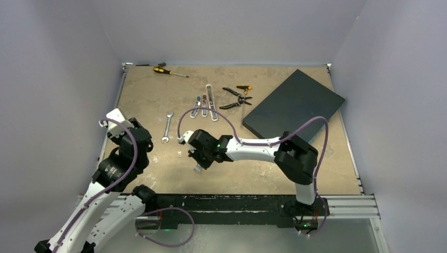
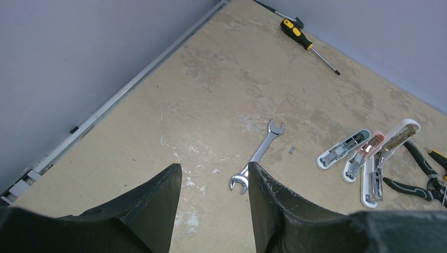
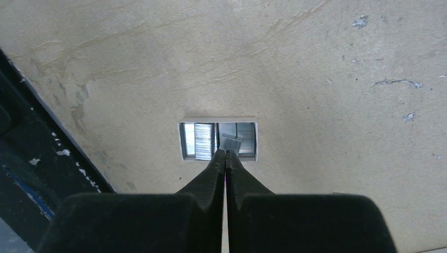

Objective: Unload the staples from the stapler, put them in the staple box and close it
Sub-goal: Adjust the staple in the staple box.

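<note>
Right wrist view.

- **Item 1: right gripper (image 3: pixel 225 153).** The fingers are pressed together, with the tips hanging over the small white box (image 3: pixel 219 120). The box sits on the table (image 3: pixel 327 68) near its front edge.
- **Item 2: staples (image 3: pixel 231 141).** One short strip sits tilted at the very fingertips and looks pinched there. More strips lie flat inside the box.
- **Item 3: left gripper (image 2: pixel 213 168).** The fingers are apart with nothing between them. It is off to the left, well apart from the work.
- **Item 4: three staplers (image 2: pixel 387 153).** They are swung open and lie side by side towards the far middle. The pliers (image 2: pixel 421 176) are on their right and the wrench (image 2: pixel 258 155) on their left. You cannot tell from here whether their channels are empty.

**Handling note.** The step in hand looks like dropping the strip into the box.
- Raise until the strip is clear of the walls.
- Part the fingers only a little, since a piece this light may cling to a finger or skip over the rim.
- Lift straight up so you do not nudge the box.
</note>
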You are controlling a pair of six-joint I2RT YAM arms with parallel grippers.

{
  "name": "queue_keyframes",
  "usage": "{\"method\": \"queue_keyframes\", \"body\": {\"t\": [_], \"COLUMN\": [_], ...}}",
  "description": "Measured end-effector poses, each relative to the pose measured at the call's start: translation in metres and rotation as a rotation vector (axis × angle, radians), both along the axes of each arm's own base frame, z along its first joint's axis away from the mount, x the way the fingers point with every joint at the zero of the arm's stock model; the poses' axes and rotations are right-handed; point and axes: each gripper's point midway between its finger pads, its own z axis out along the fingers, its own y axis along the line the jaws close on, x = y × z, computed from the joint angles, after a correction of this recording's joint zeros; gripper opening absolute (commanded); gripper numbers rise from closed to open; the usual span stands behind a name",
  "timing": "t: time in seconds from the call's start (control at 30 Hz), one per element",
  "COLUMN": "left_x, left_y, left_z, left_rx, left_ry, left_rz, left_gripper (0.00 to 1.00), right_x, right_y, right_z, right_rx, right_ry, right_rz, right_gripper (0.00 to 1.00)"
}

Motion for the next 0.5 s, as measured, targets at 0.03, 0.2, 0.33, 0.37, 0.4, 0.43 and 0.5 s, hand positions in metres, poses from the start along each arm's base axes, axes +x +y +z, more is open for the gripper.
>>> {"method": "queue_keyframes", "body": {"t": [0.03, 0.2, 0.33, 0.37, 0.4, 0.43, 0.5], "left_x": [0.000, 0.000, 0.000, 0.000, 0.000, 0.000, 0.000], "left_y": [0.000, 0.000, 0.000, 0.000, 0.000, 0.000, 0.000], "left_z": [0.000, 0.000, 0.000, 0.000, 0.000, 0.000, 0.000], "left_rx": [0.000, 0.000, 0.000, 0.000, 0.000, 0.000, 0.000], "left_ry": [0.000, 0.000, 0.000, 0.000, 0.000, 0.000, 0.000], "left_rz": [0.000, 0.000, 0.000, 0.000, 0.000, 0.000, 0.000], "left_gripper": [0.48, 0.48, 0.48, 0.48, 0.48, 0.48, 0.48], "right_x": [0.000, 0.003, 0.004, 0.005, 0.005, 0.005, 0.005], "right_y": [0.001, 0.007, 0.011, 0.012, 0.013, 0.013, 0.014], "right_z": [0.002, 0.014, 0.016, 0.015, 0.014, 0.014, 0.010], "right_rx": [0.006, 0.049, 0.064, 0.066, 0.067, 0.066, 0.063], "right_ry": [-0.001, -0.017, -0.022, -0.024, -0.024, -0.024, -0.022], "right_rz": [-0.001, -0.008, -0.009, -0.008, -0.009, -0.009, -0.009], "right_gripper": [0.00, 0.00, 0.00, 0.00, 0.00, 0.00, 0.00]}}
